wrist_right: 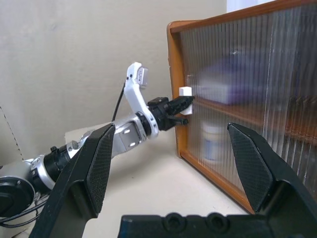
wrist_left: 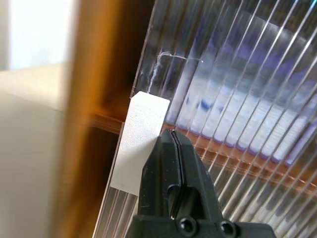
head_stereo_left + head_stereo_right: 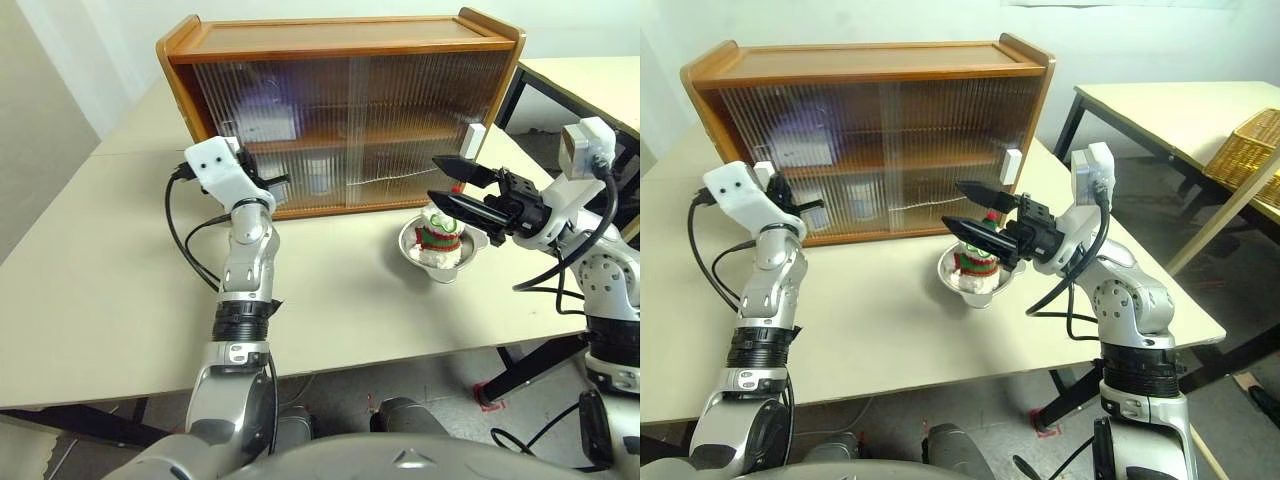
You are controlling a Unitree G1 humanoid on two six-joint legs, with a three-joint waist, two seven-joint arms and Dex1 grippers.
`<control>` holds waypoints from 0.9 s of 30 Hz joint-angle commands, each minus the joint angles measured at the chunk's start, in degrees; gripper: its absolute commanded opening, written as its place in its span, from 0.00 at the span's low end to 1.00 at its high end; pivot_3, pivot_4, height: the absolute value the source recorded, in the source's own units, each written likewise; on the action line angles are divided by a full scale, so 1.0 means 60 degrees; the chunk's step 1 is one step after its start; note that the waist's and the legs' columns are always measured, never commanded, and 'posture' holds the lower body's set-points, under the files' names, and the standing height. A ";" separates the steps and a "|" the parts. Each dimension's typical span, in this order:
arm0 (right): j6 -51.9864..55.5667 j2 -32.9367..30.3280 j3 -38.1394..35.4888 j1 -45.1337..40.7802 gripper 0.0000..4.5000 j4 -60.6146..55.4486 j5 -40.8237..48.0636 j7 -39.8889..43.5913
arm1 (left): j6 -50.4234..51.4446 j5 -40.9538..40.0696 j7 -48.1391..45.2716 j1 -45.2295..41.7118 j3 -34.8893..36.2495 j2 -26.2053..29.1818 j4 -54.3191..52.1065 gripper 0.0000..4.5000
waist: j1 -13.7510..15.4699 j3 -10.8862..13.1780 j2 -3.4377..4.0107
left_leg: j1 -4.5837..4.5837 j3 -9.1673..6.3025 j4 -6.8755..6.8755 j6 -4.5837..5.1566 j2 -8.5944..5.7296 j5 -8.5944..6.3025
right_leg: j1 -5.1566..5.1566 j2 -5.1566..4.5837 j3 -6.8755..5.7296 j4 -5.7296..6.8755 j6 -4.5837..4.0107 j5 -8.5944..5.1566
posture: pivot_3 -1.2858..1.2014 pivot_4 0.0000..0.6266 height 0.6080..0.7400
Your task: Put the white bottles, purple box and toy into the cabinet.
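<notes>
While your left tool (image 1: 185, 103) is clenched against the white handle (image 2: 140, 144) at the cabinet (image 3: 340, 110) door's left edge, your right tool (image 3: 445, 184) hangs released over the toy (image 3: 438, 232) in its bowl (image 3: 412, 242); box (image 1: 223, 84) and bottle (image 1: 214, 144) sit inside.

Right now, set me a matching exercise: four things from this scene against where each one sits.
Things:
1. purple box
2. white bottle
3. toy
4. left gripper

Places:
A. in the steel bowl on the table
B. at the white handle on the cabinet's left door
C. upper shelf, behind the ribbed door
D. lower shelf, behind the ribbed door

Pairs: 1-C, 2-D, 3-A, 4-B
</notes>
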 commanded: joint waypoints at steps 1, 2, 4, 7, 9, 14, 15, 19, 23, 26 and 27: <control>-0.0061 0.0007 0.0106 -0.0168 1.00 0.0071 -0.0096 0.0080 | 0.0110 0.0075 0.0216 0.0083 0.0298 0.0114 -0.0083 0.01 | 0.0051 0.0000 0.0000 | -0.0001 0.0001 0.0000 0.0000 0.0000 0.0000 | 0.0000 0.0000 0.0001 0.0000 -0.0002 -0.0001 | 0.48 0.00 1.00; -0.0061 0.0009 0.0105 -0.0171 1.00 0.0081 -0.0102 0.0094 | 0.0105 0.0084 0.0214 0.0087 0.0310 0.0132 -0.0091 0.01 | 0.0066 0.0000 0.0000 | -0.0001 0.0001 0.0000 0.0000 0.0000 0.0000 | 0.0000 -0.0001 0.0002 0.0000 -0.0004 -0.0002 | 0.48 0.00 1.00; -0.0064 0.0018 0.0109 -0.0187 1.00 0.0098 -0.0118 0.0112 | 0.0118 0.0081 0.0117 0.0093 0.0286 0.0175 -0.0090 0.01 | 0.0068 0.0001 -0.0001 | -0.0001 0.0005 0.0000 0.0000 0.0000 0.0000 | -0.0003 -0.0001 0.0009 0.0000 -0.0007 -0.0003 | 0.48 0.00 1.00; -0.0060 0.0038 0.0113 -0.0215 1.00 0.0115 -0.0139 0.0124 | 0.0141 0.0033 -0.0064 0.0096 0.0235 0.0213 -0.0079 0.01 | 0.0074 0.0001 -0.0001 | 0.0000 0.0007 -0.0004 0.0000 0.0004 -0.0001 | -0.0007 0.0001 0.0009 0.0000 -0.0011 -0.0006 | 0.48 0.00 1.00; -0.0063 0.0038 0.0113 -0.0212 1.00 0.0118 -0.0153 0.0147 | 0.0273 -0.0319 -0.0870 0.0238 -0.0102 0.0116 -0.0330 0.01 | 0.0084 0.0001 -0.0001 | 0.0000 0.0007 -0.0008 0.0001 0.0007 0.0000 | -0.0010 0.0005 0.0009 0.0000 -0.0015 -0.0005 | 0.48 0.00 1.00; -0.0074 0.0013 0.0099 -0.0184 1.00 0.0142 -0.0177 0.0187 | 0.1051 -0.1378 -0.3467 0.0978 -0.1073 0.0301 -0.1664 0.07 | 0.0222 0.0002 -0.0004 | -0.0008 0.0007 -0.0010 -0.0023 0.0003 -0.0015 | -0.0011 0.0002 0.0010 0.0000 -0.0027 -0.0009 | 0.48 0.00 1.00; -0.0078 0.0005 0.0090 -0.0168 1.00 0.0143 -0.0182 0.0194 | 0.1227 -0.1539 -0.3888 0.1114 -0.1222 0.0419 -0.1931 0.11 | 0.0235 0.0003 -0.0005 | -0.0012 0.0007 -0.0009 -0.0033 0.0002 -0.0022 | -0.0014 0.0000 0.0010 0.0000 -0.0033 -0.0011 | 0.48 0.00 1.00; -0.0098 -0.0004 0.0064 -0.0112 1.00 0.0152 -0.0203 0.0227 | 0.1697 -0.1866 -0.4927 0.1376 -0.1526 0.0850 -0.2498 0.40 | 0.0263 0.0004 -0.0007 | -0.0024 0.0002 -0.0008 -0.0035 0.0008 -0.0031 | -0.0028 -0.0007 0.0014 0.0000 -0.0058 -0.0017 | 0.48 0.00 1.00; -0.0186 0.0032 0.0017 -0.0089 1.00 0.0268 -0.0265 0.0175 | 0.2349 -0.3325 -0.7257 0.1658 -0.1564 0.1528 -0.2877 0.72 | 0.0274 0.0004 -0.0007 | -0.0023 -0.0084 -0.0013 -0.0026 0.0021 -0.0033 | -0.0039 -0.0006 0.0018 0.0001 -0.0070 -0.0022 | 0.48 0.00 1.00; -0.0277 0.0028 0.0003 -0.0097 1.00 0.0478 -0.0407 0.0035 | 0.2378 -0.3858 -0.8816 0.1756 -0.1478 0.2330 -0.2741 0.95 | 0.0285 0.0003 -0.0006 | -0.0035 -0.0120 -0.0013 -0.0025 0.0037 -0.0033 | -0.0054 -0.0013 0.0051 0.0006 -0.0112 -0.0016 | 0.48 0.00 1.00; -0.0285 0.0034 -0.0014 -0.0107 1.00 0.0546 -0.0443 -0.0041 | 0.2424 -0.4082 -0.9292 0.1806 -0.1409 0.2579 -0.2729 0.99 | 0.0283 0.0003 -0.0005 | -0.0041 -0.0138 -0.0014 -0.0026 0.0064 -0.0033 | -0.0060 -0.0016 0.0069 0.0007 -0.0172 0.0015 | 0.48 0.00 1.00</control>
